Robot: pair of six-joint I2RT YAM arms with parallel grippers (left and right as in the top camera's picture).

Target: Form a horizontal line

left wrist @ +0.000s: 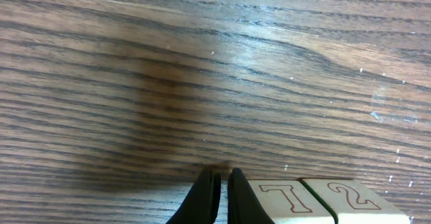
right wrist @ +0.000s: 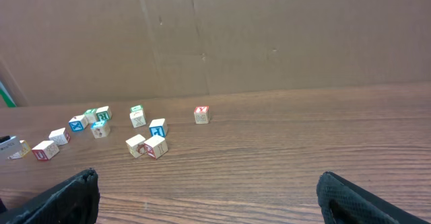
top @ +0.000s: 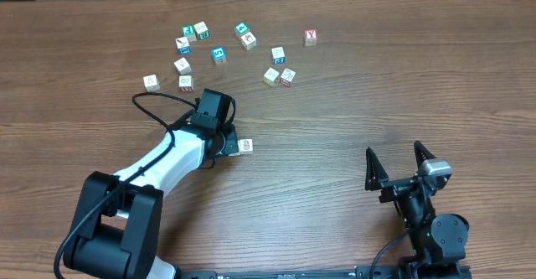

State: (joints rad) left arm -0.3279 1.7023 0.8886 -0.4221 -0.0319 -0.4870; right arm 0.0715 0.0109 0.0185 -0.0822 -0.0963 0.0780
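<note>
Horizontal line (left wrist: 323,200) barely started: two white cubes touching, mid-desk (top: 335,120), just beside the left jaws, which are shut on nothing. Red Y cube (top: 311,37) not joined yet, sitting among the loose cubes (top: 219,54) at the far edge. Right jaws wide open, empty.

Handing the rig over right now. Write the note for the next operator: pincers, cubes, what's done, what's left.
Left pincer: shut, empty, tips low right beside the line's end cube.
Right pincer: open, empty, at the near right.
Horizontal line: two white cubes touching side by side at mid-table; the overhead view shows only one clear of the arm.
Loose cubes: scattered at the far side, with the red Y cube apart on the right.
Left to do: likely fetch more cubes and butt them onto the line.
</note>
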